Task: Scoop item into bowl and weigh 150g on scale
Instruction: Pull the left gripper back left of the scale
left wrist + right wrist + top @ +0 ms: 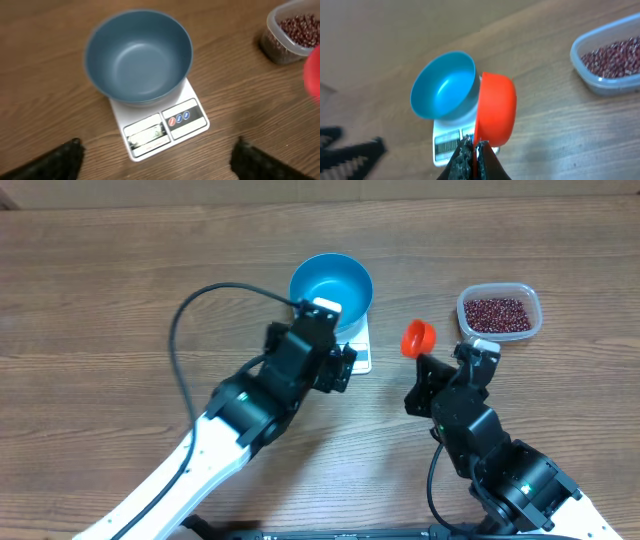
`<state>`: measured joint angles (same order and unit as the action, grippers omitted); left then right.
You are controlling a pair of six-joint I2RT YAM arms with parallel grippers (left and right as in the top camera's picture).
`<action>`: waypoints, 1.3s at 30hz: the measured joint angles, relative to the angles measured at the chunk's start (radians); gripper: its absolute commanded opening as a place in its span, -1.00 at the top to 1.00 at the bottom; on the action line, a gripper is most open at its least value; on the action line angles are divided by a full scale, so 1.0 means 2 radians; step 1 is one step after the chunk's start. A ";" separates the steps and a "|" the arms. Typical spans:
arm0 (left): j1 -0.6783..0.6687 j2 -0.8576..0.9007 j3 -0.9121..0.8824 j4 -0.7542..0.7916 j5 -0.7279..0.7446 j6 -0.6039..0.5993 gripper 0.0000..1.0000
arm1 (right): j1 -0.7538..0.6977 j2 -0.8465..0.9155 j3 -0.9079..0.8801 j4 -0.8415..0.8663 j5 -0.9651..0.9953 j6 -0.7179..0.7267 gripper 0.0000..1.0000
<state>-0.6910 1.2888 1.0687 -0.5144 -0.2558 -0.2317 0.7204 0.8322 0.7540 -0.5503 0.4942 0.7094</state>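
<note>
From above, the blue bowl (331,285) sits on the white scale (363,350) at upper centre of the table (100,300), the left arm (270,385) covering the scale's front. A clear tub (536,320) of dark red beans (496,312) stands at upper right, well apart from the bowl, with an orange-red scoop (418,337) between them. In the left wrist view the bowl (137,55) is empty on the scale (165,125), and the left fingers (55,160) stand wide apart at the bottom corners, holding nothing. The beans (300,27) lie in the tub (272,47) at upper right. In the right wrist view the right fingers (465,160) are clamped on the scoop (495,110) by its handle, in front of the bowl (445,85) and the scale (447,142). The beans (615,55) are all in the tub (600,85) at right.
</note>
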 measured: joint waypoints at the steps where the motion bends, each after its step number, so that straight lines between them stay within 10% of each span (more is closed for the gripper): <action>1: 0.000 -0.008 0.000 -0.006 -0.005 0.000 -0.99 | 0.000 0.000 0.000 -0.006 -0.008 0.000 0.93; 19: 0.037 -0.023 0.013 -0.098 0.010 0.007 -0.99 | 0.000 -0.052 0.000 -0.084 -0.146 0.000 0.93; 29: 0.192 -0.023 0.120 -0.215 0.150 0.103 -0.99 | 0.000 -0.083 0.000 -0.084 -0.116 0.000 0.92; 39: 0.197 -0.023 0.133 -0.273 0.241 0.237 -0.99 | 0.000 -0.082 0.000 -0.084 -0.108 0.000 0.92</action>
<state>-0.2966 1.2434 1.3342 -1.0599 0.2264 0.2417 0.7204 0.6685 0.7540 -0.7177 0.2790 0.7097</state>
